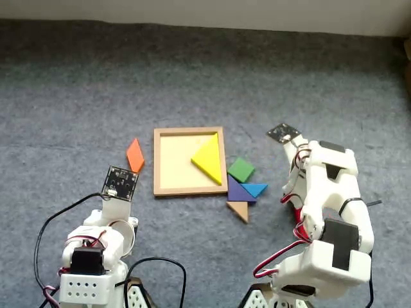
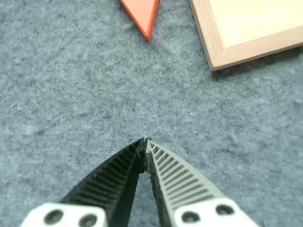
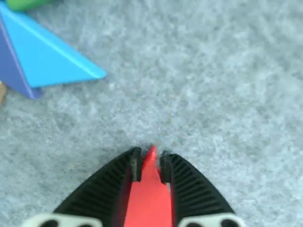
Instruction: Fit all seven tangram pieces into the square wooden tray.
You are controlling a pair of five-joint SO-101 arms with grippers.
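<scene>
Grey carpet covers the counter, where the square wooden tray [image 1: 156, 160] holds one piece, the yellow triangle [image 1: 209, 157], against its right wall. The right gripper [image 3: 150, 156] has its jaws clenched on a red piece [image 3: 149, 198], low over the carpet near the blue triangle [image 3: 52, 59]. The left gripper [image 2: 144, 142] rests with its jaws pressed together on nothing, near the orange parallelogram [image 1: 135, 154]. Placing the red piece looks to be the step in hand. It probably needs carrying over the loose pieces and turning to sit flush beside the yellow.
</scene>
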